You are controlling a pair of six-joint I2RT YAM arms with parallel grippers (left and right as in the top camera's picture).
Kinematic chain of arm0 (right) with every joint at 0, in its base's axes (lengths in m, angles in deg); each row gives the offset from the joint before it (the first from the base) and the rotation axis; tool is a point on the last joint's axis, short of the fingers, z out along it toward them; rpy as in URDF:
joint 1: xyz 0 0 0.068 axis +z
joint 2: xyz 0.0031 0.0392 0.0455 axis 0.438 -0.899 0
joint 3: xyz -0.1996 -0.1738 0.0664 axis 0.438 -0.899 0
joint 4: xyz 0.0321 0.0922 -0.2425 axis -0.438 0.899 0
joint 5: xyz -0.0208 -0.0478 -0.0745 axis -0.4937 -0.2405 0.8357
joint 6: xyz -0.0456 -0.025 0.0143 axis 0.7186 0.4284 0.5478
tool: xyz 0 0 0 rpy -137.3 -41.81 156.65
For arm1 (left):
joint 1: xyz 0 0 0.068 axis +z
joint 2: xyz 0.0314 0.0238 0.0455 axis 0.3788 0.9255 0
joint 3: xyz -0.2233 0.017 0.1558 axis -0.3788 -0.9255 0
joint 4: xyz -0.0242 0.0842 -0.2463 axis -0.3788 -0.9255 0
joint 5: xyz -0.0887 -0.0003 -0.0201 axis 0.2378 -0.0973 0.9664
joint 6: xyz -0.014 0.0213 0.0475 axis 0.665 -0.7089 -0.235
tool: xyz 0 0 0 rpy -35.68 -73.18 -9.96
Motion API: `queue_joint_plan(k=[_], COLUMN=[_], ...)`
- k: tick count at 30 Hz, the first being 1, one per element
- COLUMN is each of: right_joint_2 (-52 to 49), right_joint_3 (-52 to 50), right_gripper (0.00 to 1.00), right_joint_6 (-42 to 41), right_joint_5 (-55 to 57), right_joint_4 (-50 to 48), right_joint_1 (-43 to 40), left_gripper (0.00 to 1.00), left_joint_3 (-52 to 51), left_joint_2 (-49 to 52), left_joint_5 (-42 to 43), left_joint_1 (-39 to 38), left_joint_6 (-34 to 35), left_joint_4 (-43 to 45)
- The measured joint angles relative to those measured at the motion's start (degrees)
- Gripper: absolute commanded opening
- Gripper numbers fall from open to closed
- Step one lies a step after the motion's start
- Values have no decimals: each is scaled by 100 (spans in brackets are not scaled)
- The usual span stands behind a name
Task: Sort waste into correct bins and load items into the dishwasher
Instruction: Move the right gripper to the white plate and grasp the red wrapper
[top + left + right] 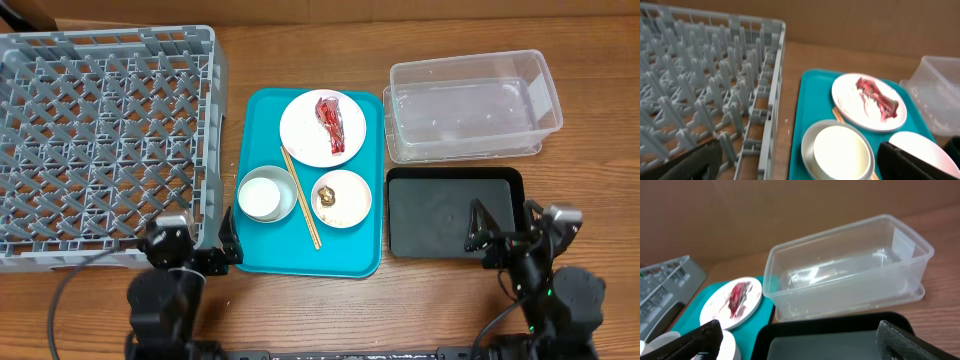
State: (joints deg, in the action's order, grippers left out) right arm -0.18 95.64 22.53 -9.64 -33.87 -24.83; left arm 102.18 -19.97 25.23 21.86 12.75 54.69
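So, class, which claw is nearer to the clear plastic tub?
Right. The right claw hangs over the near edge of the black tray, with the clear tub just beyond that tray. The left claw is by the near corner of the dish rack, across the teal tray from the tub.

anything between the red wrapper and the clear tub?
Nothing visible. The wrapper lies on the white plate; only the teal tray's low rim and bare table separate it from the tub, which has no lid.
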Motion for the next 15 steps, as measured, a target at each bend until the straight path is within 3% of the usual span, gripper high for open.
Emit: queue_joint_plan(k=[8,15], right_joint_2=[-2192,-4360], right_joint_3=[1589,3755], right_gripper=[100,100], right_joint_6=[2,26], right_joint_5=[-212,-258], right_joint_4=[1128,2962], right_joint_1=[2,0], left_gripper=[100,100], left_joint_3=[1746,2979], left_joint_2=[1897,3167], left_joint_5=[-17,-17], left_joint_1=[0,0], left_joint_6=[2,0], left_joint_4=[-1561,-2885])
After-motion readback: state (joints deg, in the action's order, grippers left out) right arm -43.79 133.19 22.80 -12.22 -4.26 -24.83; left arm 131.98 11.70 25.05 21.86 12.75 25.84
